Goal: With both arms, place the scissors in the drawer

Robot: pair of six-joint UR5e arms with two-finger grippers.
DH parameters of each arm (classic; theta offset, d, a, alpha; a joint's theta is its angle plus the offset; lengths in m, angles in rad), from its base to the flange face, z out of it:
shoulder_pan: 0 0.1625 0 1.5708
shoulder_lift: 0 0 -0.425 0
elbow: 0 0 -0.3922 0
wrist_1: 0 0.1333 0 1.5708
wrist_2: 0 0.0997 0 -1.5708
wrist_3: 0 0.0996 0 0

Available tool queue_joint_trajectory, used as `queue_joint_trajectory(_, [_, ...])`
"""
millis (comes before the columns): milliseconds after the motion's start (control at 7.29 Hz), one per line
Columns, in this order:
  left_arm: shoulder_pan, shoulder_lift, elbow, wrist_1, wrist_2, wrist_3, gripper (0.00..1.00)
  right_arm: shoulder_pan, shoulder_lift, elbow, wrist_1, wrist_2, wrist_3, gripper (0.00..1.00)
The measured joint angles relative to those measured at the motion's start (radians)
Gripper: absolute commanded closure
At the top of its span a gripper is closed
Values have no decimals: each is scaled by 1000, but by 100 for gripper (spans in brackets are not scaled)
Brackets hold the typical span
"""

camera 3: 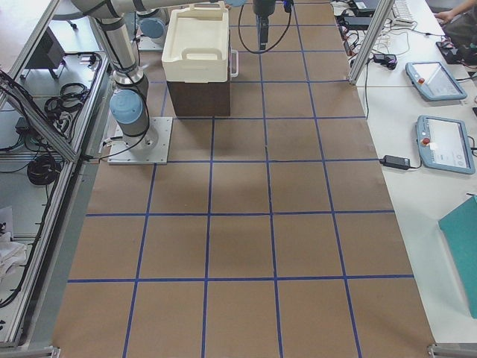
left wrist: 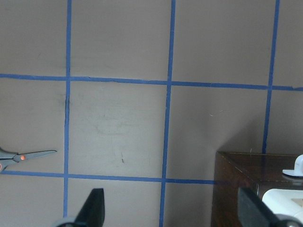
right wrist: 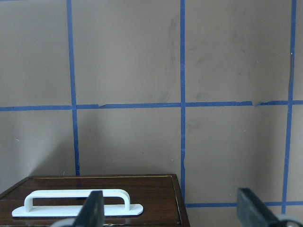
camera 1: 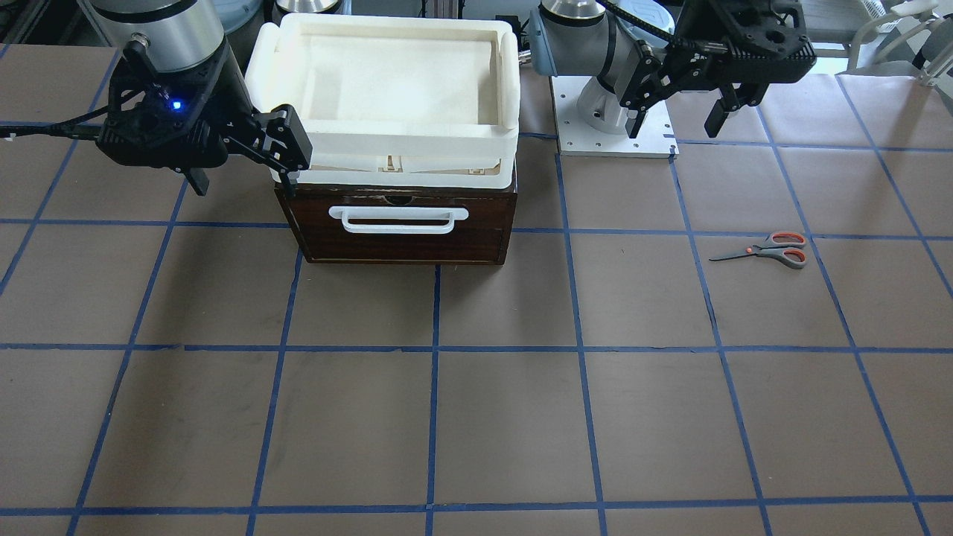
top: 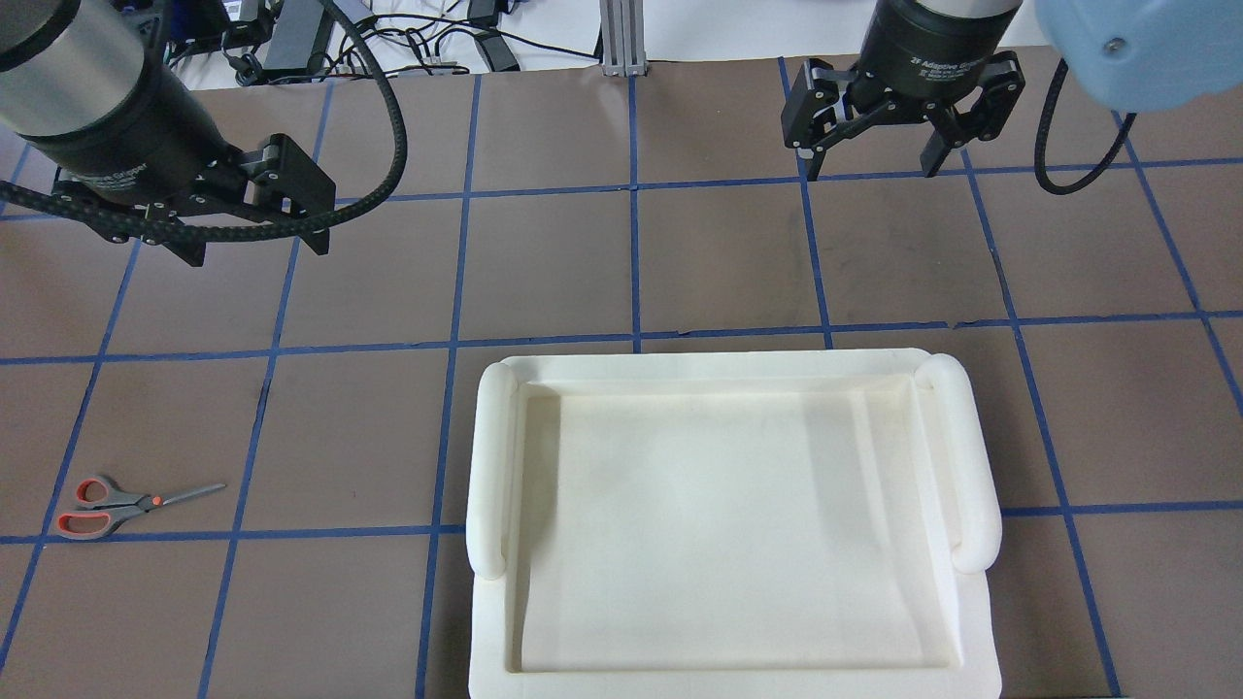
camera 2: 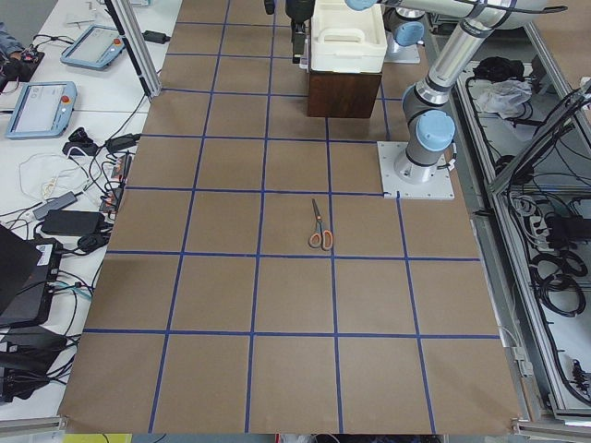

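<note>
The left gripper [top: 252, 243] hangs with its jaws spread wide and nothing between them. The right gripper [top: 869, 155] is likewise wide open and empty. In the left wrist view the fingertips [left wrist: 94, 205] frame bare brown table [left wrist: 118, 123] crossed by blue tape lines [left wrist: 118, 80], with free squares toward 12 o'clock. In the overhead view the scissors [top: 136, 502] lie at about 7 o'clock from the left gripper, well apart from it. They rest flat on the table with open squares on every side, and the lower handle loop sits at a tape line. They are shut, with the grey handles lined orange-red toward 9 o'clock, the dark blades toward 3 o'clock, and an orange dot at the pivot. At 3 o'clock from them the foam tray [top: 728, 361] covers the drawer wholly in that view. The front-facing view shows the drawer [camera 1: 402, 249] with its dark front and white loop handle [camera 1: 398, 228]. It looks pushed in, though the tray's overhang shades its top edge. The right wrist view has that handle at its 7 o'clock edge. The left wrist view catches only the blades and pivot at its 9 o'clock edge, while the left side view shows the whole pair alone in mid-table.
</note>
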Motion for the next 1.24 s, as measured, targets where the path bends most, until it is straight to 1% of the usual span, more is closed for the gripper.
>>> queue_joint_trajectory(275, [0,0,0,0,0,0,0,-2,0,0,7,-1,1,0])
queue_joint_trajectory(686, [-1,0,0,-1,0,-1,0,-6,1,1,-15,-4,-3,0])
queue_joint_trajectory(961, [-1,0,0,-1,0,-1,0,-6,1,1,-28,-1,28,0])
queue_joint_trajectory(1098, [-1,0,0,-1,0,-1,0,-4,4,1,-38,1,125,0])
queue_joint_trajectory(1235, [-1,0,0,-1,0,-1,0,0,10,0,-40,-1,275,0])
